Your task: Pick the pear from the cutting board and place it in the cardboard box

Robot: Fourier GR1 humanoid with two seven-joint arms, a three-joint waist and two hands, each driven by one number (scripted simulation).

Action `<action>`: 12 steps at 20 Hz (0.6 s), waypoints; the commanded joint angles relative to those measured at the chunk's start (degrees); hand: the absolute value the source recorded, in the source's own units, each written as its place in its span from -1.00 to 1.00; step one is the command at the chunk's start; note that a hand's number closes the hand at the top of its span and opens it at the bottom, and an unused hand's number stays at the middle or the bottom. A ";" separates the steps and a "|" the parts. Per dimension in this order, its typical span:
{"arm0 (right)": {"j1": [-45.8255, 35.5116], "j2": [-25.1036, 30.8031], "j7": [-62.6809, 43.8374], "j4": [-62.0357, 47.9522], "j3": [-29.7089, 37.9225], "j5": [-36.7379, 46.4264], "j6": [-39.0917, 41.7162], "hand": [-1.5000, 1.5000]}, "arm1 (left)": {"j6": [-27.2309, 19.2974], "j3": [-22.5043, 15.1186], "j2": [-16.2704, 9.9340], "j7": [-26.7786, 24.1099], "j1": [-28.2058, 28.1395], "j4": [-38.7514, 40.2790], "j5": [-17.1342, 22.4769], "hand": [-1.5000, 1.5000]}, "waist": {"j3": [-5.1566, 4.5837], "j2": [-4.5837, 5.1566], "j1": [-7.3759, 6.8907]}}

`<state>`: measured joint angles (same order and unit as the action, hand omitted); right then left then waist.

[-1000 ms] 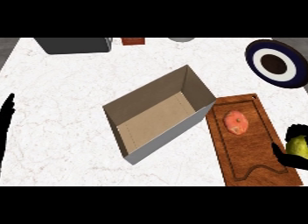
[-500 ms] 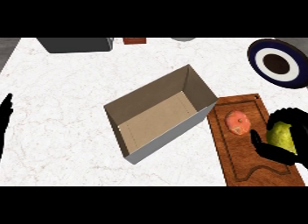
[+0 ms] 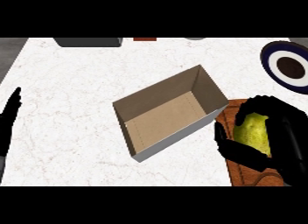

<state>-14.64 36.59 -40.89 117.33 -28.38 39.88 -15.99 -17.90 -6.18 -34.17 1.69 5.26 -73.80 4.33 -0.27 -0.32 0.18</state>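
Note:
A yellow-green pear [image 3: 252,133] sits in my right hand [image 3: 282,140], whose black fingers and thumb curl round it above the brown cutting board [image 3: 247,175] at the right. The hand hides most of the board. The open cardboard box [image 3: 169,111], empty inside, lies at an angle in the middle of the counter, its near right corner just left of the hand. My left hand [image 3: 3,131] rests open at the left edge, fingers up.
A dark blue plate [image 3: 291,68] with a white ring and dark centre lies at the top right. A grey object [image 3: 87,41] and a small brown item [image 3: 145,39] stand along the far edge. White marble counter surrounds the box.
My right hand with the pear has shifted left over the cutting board toward the box, now covering the reddish item that showed on the board. The left hand has stayed still.

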 commanded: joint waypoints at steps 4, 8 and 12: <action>-18.91 -15.84 -13.79 -9.96 -0.01 0.01 9.42 1.00 | -1.03 -1.19 2.49 0.13 0.84 -1.69 -2.82 0.00 | 0.19 0.45 -1.61; -24.48 -23.97 -10.12 -23.13 1.17 1.23 6.29 1.00 | 1.16 0.29 2.11 2.40 2.11 -0.81 -2.31 0.00 | 0.24 0.51 -1.30; -28.52 -27.21 -3.56 -36.11 5.27 0.65 4.17 1.00 | 2.58 2.59 1.88 -0.23 1.13 0.19 -1.95 0.00 | 0.24 0.55 -1.20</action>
<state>-39.29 13.63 -48.48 91.82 -25.52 40.33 -10.35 -17.51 -5.86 -31.84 3.32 6.65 -75.03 1.53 -0.05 0.18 -1.18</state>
